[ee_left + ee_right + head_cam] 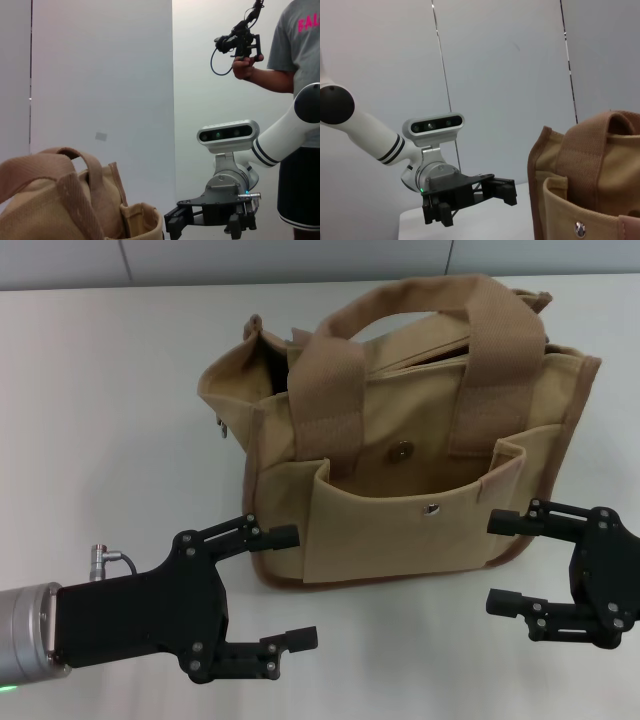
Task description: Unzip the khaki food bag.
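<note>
On table (120,390) — khaki food bag (400,455), gaping.

Head view looks down; wrist views face across the bag (400,440)

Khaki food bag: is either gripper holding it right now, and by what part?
No. The left gripper and right gripper are both open beside the khaki food bag, touching nothing.
</note>
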`<state>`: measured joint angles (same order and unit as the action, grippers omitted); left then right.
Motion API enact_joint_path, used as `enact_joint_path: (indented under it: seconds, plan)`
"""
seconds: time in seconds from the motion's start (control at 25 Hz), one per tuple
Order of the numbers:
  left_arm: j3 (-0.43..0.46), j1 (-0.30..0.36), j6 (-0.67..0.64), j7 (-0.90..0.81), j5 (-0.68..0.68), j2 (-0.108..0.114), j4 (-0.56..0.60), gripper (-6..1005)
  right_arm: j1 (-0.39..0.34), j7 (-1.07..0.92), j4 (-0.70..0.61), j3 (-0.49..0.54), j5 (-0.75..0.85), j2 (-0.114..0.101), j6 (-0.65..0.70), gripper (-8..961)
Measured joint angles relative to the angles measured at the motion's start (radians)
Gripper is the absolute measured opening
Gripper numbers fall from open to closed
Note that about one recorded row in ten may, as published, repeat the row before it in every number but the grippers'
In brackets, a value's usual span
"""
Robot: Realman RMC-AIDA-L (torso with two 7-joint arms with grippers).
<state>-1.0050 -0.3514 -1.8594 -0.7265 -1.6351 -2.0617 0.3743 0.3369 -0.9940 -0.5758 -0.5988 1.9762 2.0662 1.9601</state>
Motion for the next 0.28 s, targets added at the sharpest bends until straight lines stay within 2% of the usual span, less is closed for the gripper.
enact_joint_path:
  seconds: [0.28]
  plan:
    - [0.0,0.005,0.0,0.001,0.004,0.0,0.0,856,0.004,0.0,0.002,0.003,0.0,0.004,-0.011,757]
